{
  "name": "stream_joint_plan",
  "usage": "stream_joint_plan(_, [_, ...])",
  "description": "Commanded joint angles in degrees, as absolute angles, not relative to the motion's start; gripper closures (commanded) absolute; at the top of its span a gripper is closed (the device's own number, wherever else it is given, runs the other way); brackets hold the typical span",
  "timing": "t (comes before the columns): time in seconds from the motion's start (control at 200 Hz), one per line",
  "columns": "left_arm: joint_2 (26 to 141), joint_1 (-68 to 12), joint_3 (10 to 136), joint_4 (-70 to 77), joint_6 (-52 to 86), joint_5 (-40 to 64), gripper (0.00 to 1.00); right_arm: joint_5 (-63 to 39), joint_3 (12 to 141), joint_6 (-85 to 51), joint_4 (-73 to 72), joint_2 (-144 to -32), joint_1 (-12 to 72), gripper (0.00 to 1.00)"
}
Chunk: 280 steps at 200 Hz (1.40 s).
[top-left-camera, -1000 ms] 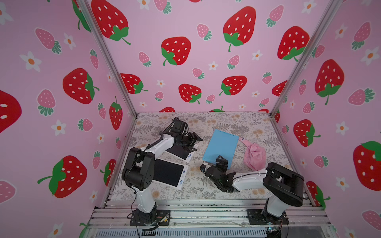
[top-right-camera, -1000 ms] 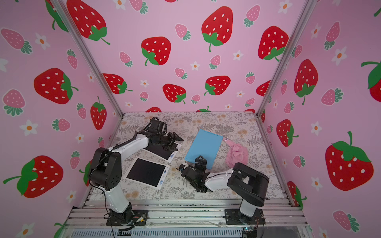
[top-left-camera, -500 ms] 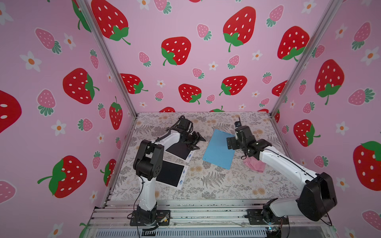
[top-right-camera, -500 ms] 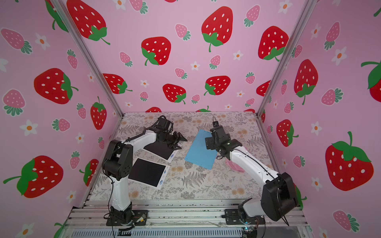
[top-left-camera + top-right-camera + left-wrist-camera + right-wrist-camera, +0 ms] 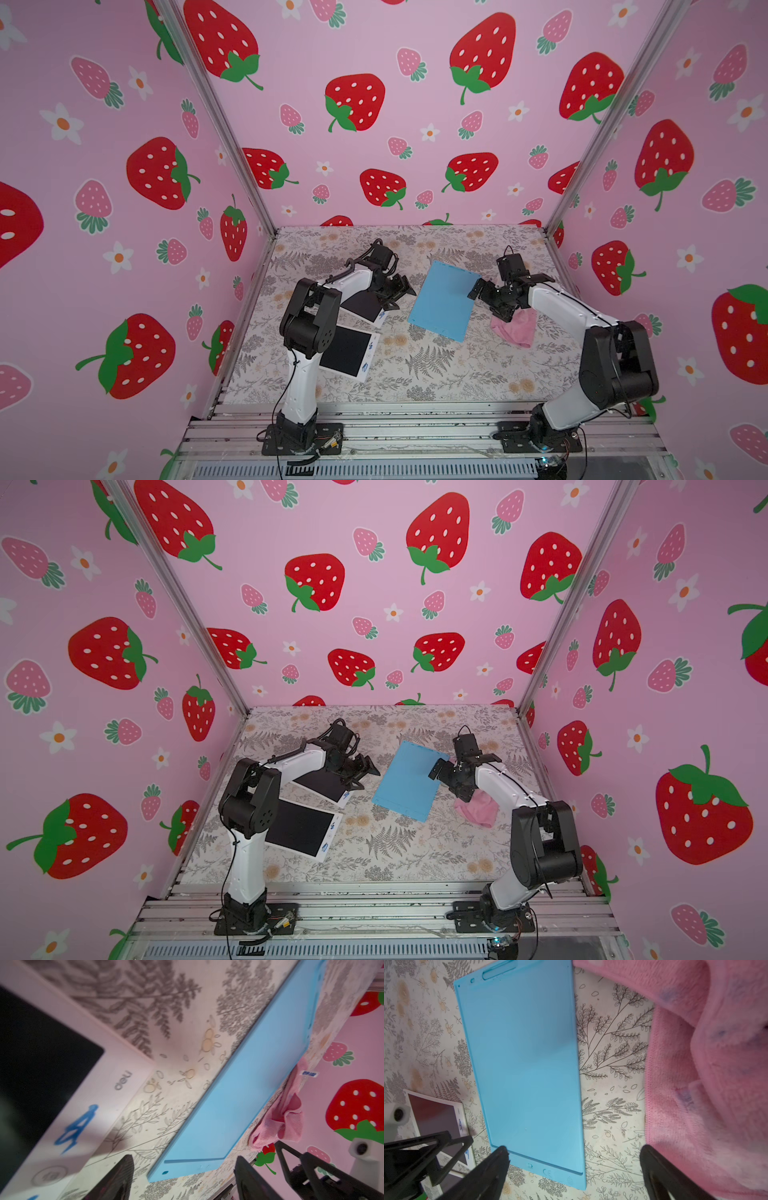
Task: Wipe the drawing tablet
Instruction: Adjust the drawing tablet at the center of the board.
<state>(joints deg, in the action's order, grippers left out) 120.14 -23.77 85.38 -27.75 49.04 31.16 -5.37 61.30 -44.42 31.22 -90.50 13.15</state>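
Observation:
A blue drawing tablet [image 5: 442, 301] [image 5: 409, 781] [image 5: 525, 1064] lies mid-table, plain blue face up. Two white drawing tablets with black screens lie to its left, one farther back [image 5: 363, 305] [image 5: 322, 785] and one nearer [image 5: 349, 351] [image 5: 301, 829]. Blue scribbles [image 5: 79, 1126] mark a white frame. A crumpled pink cloth [image 5: 515, 328] [image 5: 480, 808] [image 5: 706, 1064] rests right of the blue tablet. My right gripper [image 5: 490, 301] [image 5: 451, 783] [image 5: 574, 1148] hangs open over the gap between blue tablet and cloth, holding nothing. My left gripper [image 5: 399, 296] [image 5: 364, 777] [image 5: 184, 1159] is open and empty at the farther white tablet's right end.
The floral table [image 5: 415, 374] is boxed in by pink strawberry walls at the left, back and right. An aluminium rail [image 5: 415, 432] carrying both arm bases runs along the front edge. My left arm's elbow [image 5: 309, 320] overhangs the nearer white tablet.
My right arm swung from the table's front up and across the blue tablet to its right edge beside the cloth, jaws opening wider. My left gripper stayed by the farther white tablet.

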Motion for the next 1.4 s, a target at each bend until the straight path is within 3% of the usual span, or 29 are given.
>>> stream_joint_plan(0.0, [119.4,-23.4,84.0,-30.4,46.1,27.5,0.23,-8.7,60.1,-46.7,30.2,-90.9,12.5,0.0])
stream_joint_plan(0.305, [120.6,-18.0,81.1,-30.3,43.3,22.9,0.23,-13.5,59.5,-46.2,26.7,-95.1,8.4,0.01])
stream_joint_plan(0.555, [120.3,-13.6,82.2,-29.6,42.5,25.0,0.23,-15.8,65.3,-44.2,25.8,-102.6,7.2,0.01])
stream_joint_plan(0.905, [125.0,-22.1,87.9,-22.6,50.9,31.9,0.25,-17.6,72.1,-46.0,26.1,-108.3,8.3,0.06])
stream_joint_plan(1.171, [127.5,-24.1,87.2,-21.5,52.0,32.9,0.24,-18.3,76.2,-47.3,27.2,-113.2,8.4,0.07])
stream_joint_plan(1.396, [125.9,-27.0,82.3,-17.2,54.6,33.6,0.24,-15.0,76.0,-46.5,27.7,-109.6,8.4,0.06])
